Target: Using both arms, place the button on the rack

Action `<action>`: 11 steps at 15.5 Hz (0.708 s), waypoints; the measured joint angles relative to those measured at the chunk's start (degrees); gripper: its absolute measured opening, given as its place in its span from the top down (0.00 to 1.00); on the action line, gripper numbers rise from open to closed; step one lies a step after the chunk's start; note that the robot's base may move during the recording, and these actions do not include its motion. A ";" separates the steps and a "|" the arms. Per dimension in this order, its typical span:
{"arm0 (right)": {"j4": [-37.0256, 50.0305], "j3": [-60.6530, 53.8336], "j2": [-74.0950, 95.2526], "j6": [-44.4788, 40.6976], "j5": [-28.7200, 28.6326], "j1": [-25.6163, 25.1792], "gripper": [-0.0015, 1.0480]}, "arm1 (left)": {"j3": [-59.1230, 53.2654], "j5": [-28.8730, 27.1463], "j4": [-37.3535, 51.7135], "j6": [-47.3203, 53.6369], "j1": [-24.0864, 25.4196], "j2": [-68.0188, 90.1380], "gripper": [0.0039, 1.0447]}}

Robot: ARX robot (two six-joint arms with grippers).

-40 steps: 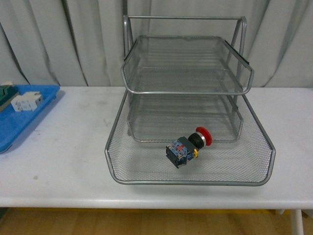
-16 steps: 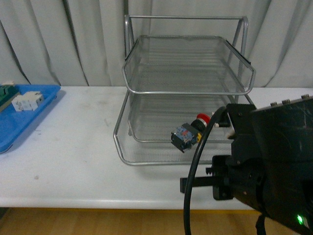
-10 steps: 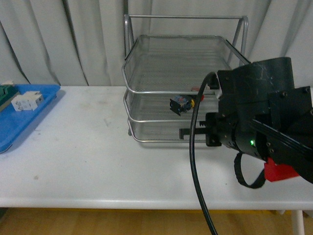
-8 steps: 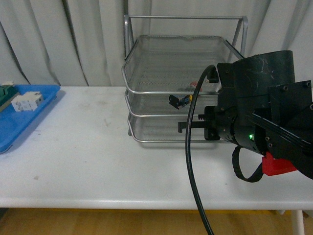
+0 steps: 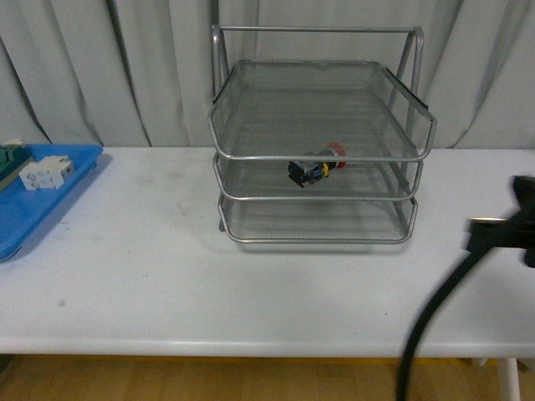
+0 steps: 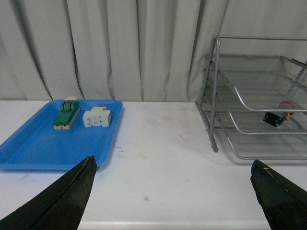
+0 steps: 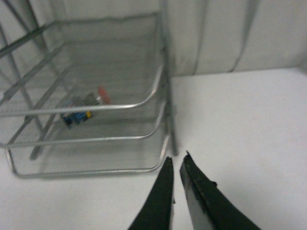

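Right hand (image 7: 175, 168) blurred, seemingly closed; button (image 5: 316, 170) behind rack (image 5: 251, 154) mesh.

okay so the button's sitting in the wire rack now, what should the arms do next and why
Probably nothing more than backing the right end effector away to rest. The button lies inside the rack, on a tier above the lowest one, touched by neither arm. The right end effector is shut and empty beside the rack; the left end effector is open and well clear.
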 joint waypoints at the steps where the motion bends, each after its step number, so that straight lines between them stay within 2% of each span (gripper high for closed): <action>1: 7.50 -4.96 -0.37 -2.03 0.85 -1.14 0.95 | 0.00 0.07 0.02 0.02 0.00 0.00 0.06; 4: 8.98 -11.72 -9.18 -4.66 -3.34 -5.42 0.98 | 0.00 0.00 0.02 0.00 0.09 0.00 0.06; 7: 1.64 -15.58 -19.45 -5.03 -6.43 -8.66 0.98 | 0.00 0.00 0.02 0.00 0.09 0.00 0.06; 11: -2.38 -16.59 -25.03 -5.03 -7.74 -9.92 0.98 | 0.00 0.00 0.02 0.00 0.09 0.00 0.06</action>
